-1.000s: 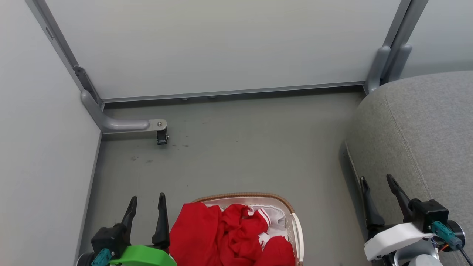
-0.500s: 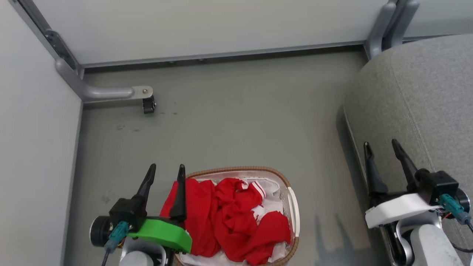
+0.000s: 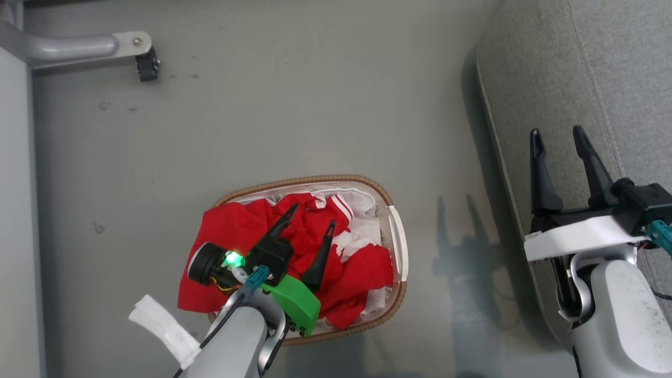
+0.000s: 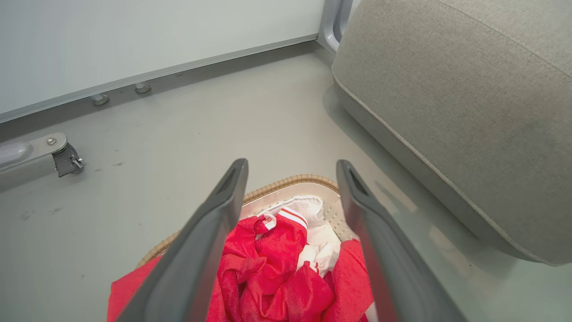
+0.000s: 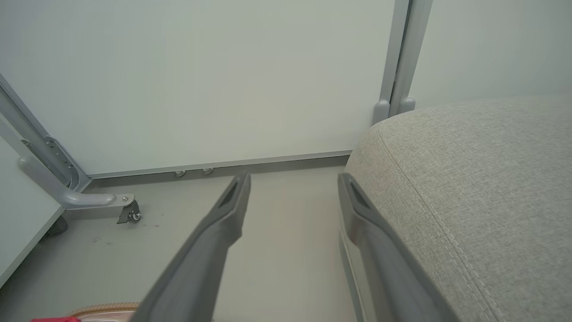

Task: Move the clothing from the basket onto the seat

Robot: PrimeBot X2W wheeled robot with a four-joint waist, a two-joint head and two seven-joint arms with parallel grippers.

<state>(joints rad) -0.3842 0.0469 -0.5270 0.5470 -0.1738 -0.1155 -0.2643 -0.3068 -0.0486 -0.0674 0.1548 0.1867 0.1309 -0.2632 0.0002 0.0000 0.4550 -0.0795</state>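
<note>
the left gripper's (image 3: 313,216) two dark fingers (image 4: 210,241) are spread wide apart with nothing pinched between them, angled down over the heap of red clothing (image 3: 231,231); in the head view their tips overlap the fabric, but whether they touch it cannot be told. in the left wrist view the red folds, a white striped cuff and a bit of the white liner (image 4: 315,210) show in the gap between the fingers. all the clothing lies in the basket (image 3: 400,236), crumpled, with one broad red piece draped over the brown woven rim on the robot's left side. the basket stands on the grey floor (image 3: 294,94), near the seat (image 3: 551,63) but apart from it, with a strip of bare floor between them. the right gripper (image 3: 556,131) is likewise released, its fingers (image 5: 210,250) parted and empty, held above the near edge of the seat where the cushion rounds down to the floor; the right wrist view looks along them past the stitched seam to a pale wall panel (image 5: 201,80). farther out on the robot's left, a grey metal foot with a small black caster (image 3: 147,63) rests on the floor.
</note>
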